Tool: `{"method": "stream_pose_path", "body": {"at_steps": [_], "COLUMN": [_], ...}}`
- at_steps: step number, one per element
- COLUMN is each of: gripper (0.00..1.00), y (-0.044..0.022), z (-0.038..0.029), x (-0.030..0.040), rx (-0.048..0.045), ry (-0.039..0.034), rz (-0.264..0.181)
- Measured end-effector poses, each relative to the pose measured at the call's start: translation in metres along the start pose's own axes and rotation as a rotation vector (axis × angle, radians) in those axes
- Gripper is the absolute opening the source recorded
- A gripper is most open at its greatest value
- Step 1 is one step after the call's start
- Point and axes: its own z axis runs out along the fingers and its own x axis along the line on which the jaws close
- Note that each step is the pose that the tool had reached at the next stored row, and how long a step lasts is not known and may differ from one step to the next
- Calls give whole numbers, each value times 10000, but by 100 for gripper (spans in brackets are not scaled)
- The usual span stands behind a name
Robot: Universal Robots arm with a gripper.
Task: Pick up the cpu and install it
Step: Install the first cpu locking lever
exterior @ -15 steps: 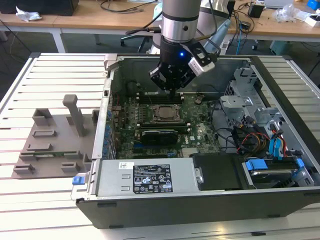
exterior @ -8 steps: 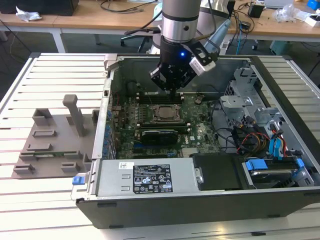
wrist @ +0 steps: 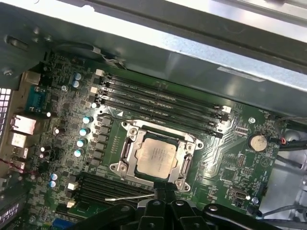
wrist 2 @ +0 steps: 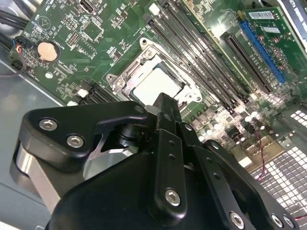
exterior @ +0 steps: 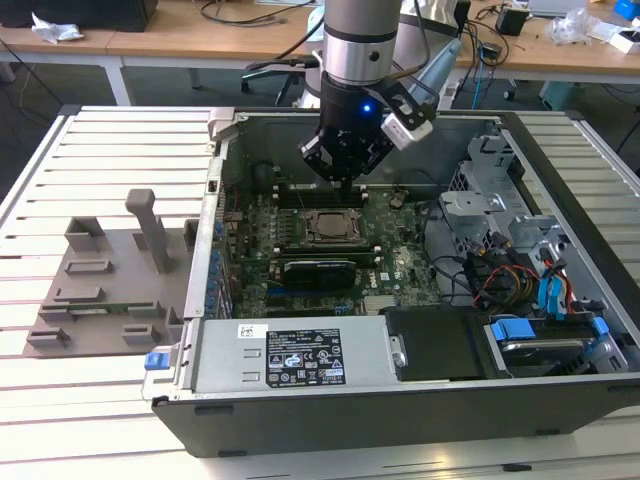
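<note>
a: cpu (wrist: 155,156) first. where does it sit?

b: flat inside the socket frame (wrist: 126,148) on the motherboard (wrist: 230,163), silvery top facing up. in both wrist views it lies just past the fingertips, clear of them, with nothing touching it.

a: and the gripper (exterior: 345,172)?

b: it hangs inside the open computer case (exterior: 560,400), pointing down over the board, above the socket (exterior: 327,226). in the exterior view the socket lies just below the fingertips.

a: what are the fingers doing?

b: pressed together. in the second wrist view the two fingers (wrist 2: 166,125) meet in one narrow black tip, with no gap and nothing between them. in the first wrist view the same closed tip (wrist: 164,193) pokes in just short of the near edge of the socket frame.

a: so the chip is not in the grip.

b: right, it rests in the socket and the fingers carry nothing.

a: what lies around the fingers?

b: beyond the socket, on the far side from the fingertips, run the long black memory slots (wrist: 158,103). a round coin battery (wrist: 259,142) sits off to one side of the socket, well apart from the tip. in the second wrist view a blue expansion slot (wrist 2: 261,50) lies farther out, past the memory slots there.

a: anything outside the case?

b: a grey parts fixture (exterior: 105,280) lies on the slatted table (exterior: 100,135) towards the exterior view's left, well away from the fingers.
</note>
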Motion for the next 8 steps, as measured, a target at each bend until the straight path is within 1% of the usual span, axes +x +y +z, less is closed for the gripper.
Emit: {"method": "stream_pose_path", "body": {"at_steps": [1,2,4,6,8], "gripper": [11,11,11,11,11], "y": [0,0,0,1,0], "z": [0,-1,0,2,3], "x": [0,1,1,0,0], "rx": [-3,-27,-69,-86,-107], "ry": [-3,-9,-16,-8,7], "rz": [-32,-42,49,300,674]}}
